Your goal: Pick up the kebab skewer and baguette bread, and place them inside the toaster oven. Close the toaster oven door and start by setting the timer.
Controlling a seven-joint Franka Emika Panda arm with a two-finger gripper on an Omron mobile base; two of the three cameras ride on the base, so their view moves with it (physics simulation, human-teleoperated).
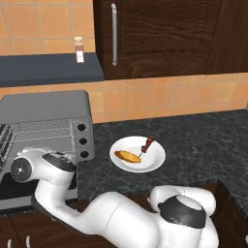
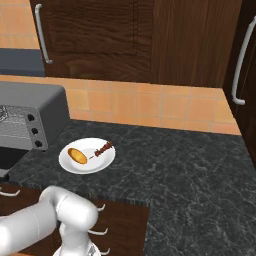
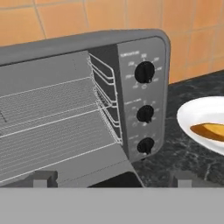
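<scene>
Skewer and bread lie on white plate, counter right of toaster oven. Hand view: oven door down, rack bare, three knobs. Gripper spread wide, empty. Left view: bottle on shelf.

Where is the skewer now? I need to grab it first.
The skewer lies on the white plate on the dark counter, beside the baguette, right of the open toaster oven.
</scene>
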